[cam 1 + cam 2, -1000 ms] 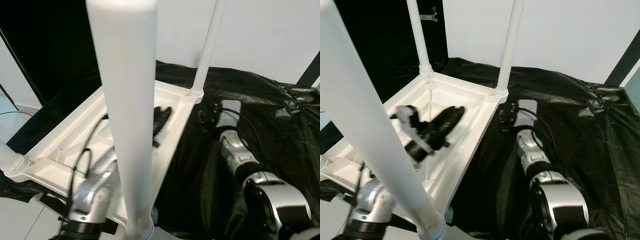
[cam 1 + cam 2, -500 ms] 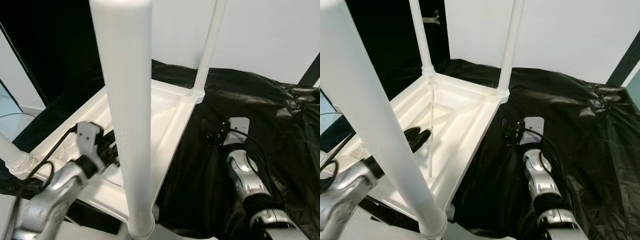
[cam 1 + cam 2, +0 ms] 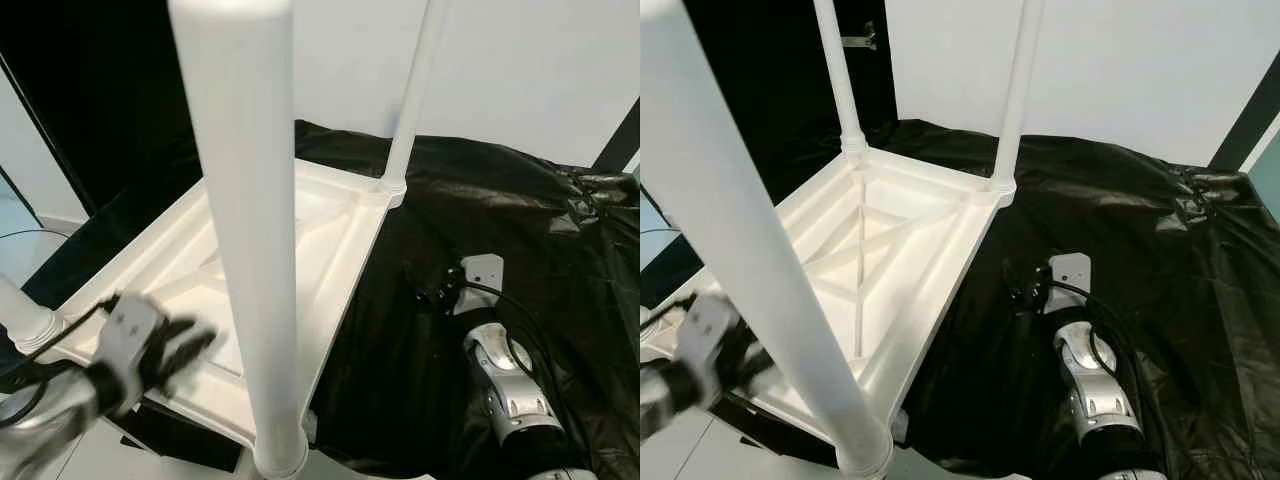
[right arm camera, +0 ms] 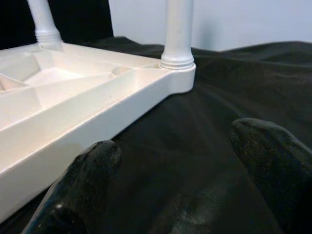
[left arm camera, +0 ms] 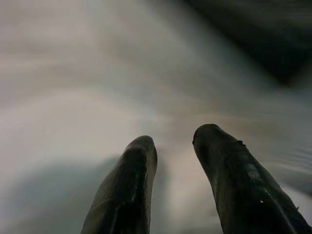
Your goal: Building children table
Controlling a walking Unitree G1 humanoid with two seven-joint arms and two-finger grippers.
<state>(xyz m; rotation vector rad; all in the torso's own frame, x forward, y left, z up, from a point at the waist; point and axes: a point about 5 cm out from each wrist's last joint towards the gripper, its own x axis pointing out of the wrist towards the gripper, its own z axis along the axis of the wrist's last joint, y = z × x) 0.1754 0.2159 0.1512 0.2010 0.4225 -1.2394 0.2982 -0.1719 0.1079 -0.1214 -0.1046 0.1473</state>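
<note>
Both arms are ribbed silver metal with black cables; a white block sits at the right arm's point(image 3: 505, 385) wrist, lower right.

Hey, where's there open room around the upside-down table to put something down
Bare black sheet lies to the robot's right of the white tabletop, beyond the right gripper. It is crowded on the tabletop's near left edge, where the near leg and the left gripper sit.

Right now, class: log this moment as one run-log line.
table top: upside down on black sheet, legs up | left gripper: open, blurred, at near edge | right gripper: open, above sheet beside table
</note>
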